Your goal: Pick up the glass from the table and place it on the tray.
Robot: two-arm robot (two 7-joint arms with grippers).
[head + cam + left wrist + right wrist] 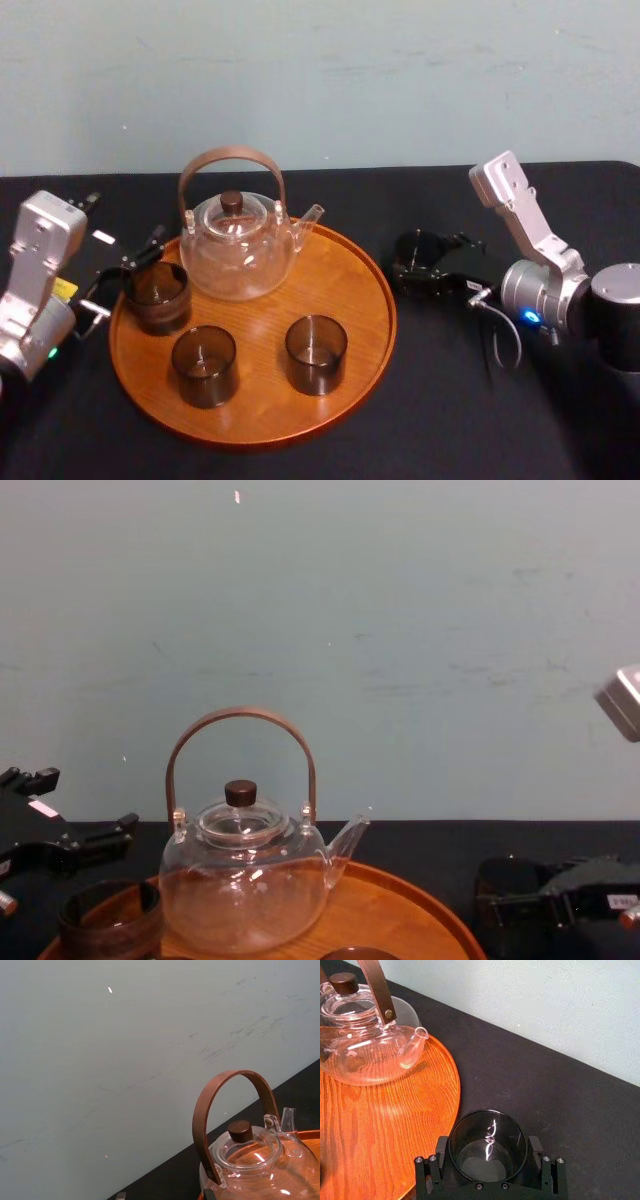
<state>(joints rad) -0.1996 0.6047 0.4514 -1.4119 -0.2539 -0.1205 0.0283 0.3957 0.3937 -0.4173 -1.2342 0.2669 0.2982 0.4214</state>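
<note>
Right pincer [487, 1154] is open around the glass [488, 1142], which stands on the black table [545, 1090] just beside the tray [380, 1130], off its right rim. Left pincer [125, 275] sits released at the tray's left edge, next to a second glass [158, 296]. I can't read the yellow sticker [64, 290] on the left arm.

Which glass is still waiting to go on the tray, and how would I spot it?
Start at the big round wooden tray in the middle of the black table. Just off its right edge, on the table itself, a dark glass stands between the open fingers of the right gripper. Three matching glasses stand on the tray with the teapot; this one alone is off it.
</note>
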